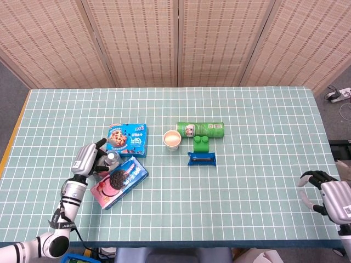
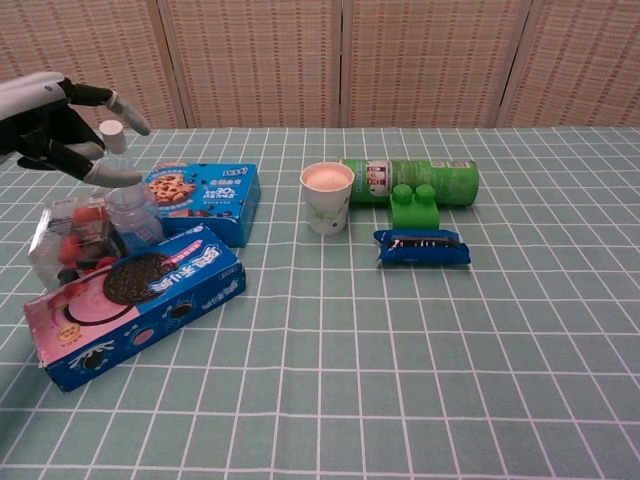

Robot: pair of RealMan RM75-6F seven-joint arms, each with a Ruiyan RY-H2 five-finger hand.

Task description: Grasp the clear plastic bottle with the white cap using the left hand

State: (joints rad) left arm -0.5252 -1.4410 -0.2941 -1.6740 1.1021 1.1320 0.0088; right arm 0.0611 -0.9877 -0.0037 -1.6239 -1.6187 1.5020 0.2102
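Now bottle (image 2: 128, 200) upright beside spread left hand (image 2: 55, 125) fingertips (image 2: 112, 176).

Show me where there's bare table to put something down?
The table is bare along the near edge and right of the green can, up to the right hand. Crowded: left hand, clear bottle, cookie boxes.
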